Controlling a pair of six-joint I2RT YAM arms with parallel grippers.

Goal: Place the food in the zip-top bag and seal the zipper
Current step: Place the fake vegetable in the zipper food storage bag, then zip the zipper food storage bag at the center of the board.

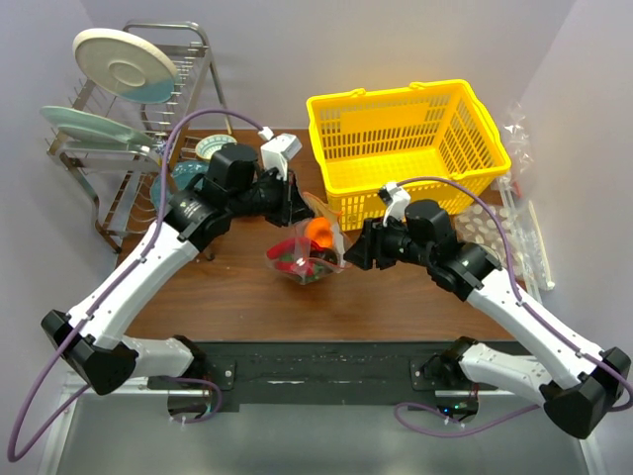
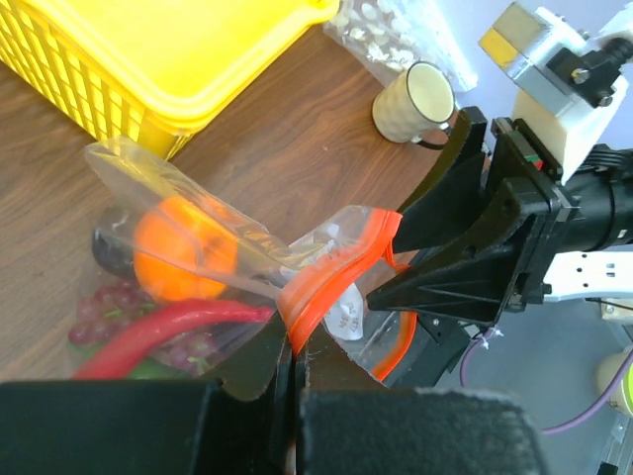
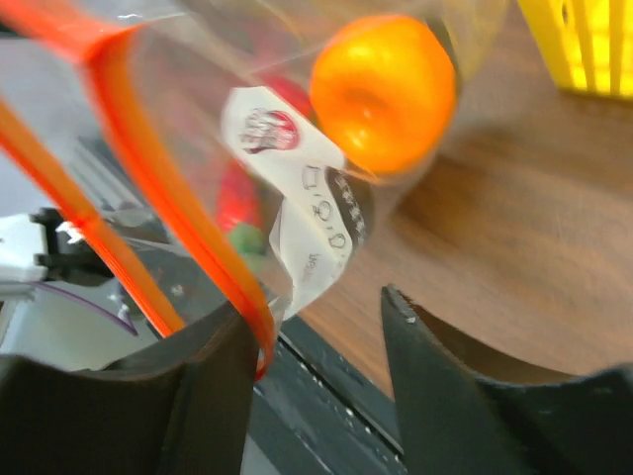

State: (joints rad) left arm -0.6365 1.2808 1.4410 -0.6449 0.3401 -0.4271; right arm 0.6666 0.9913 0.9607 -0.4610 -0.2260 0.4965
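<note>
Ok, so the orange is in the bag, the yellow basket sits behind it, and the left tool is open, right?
Not quite. The left tool is shut, pinching the zipper, as the left wrist view shows. The rest holds: the orange is in the bag, and the yellow basket sits behind it.

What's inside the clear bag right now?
The bag holds an orange, a long red piece and grapes. A dark fruit is beside the orange; a green piece shows beneath the red one.
</note>
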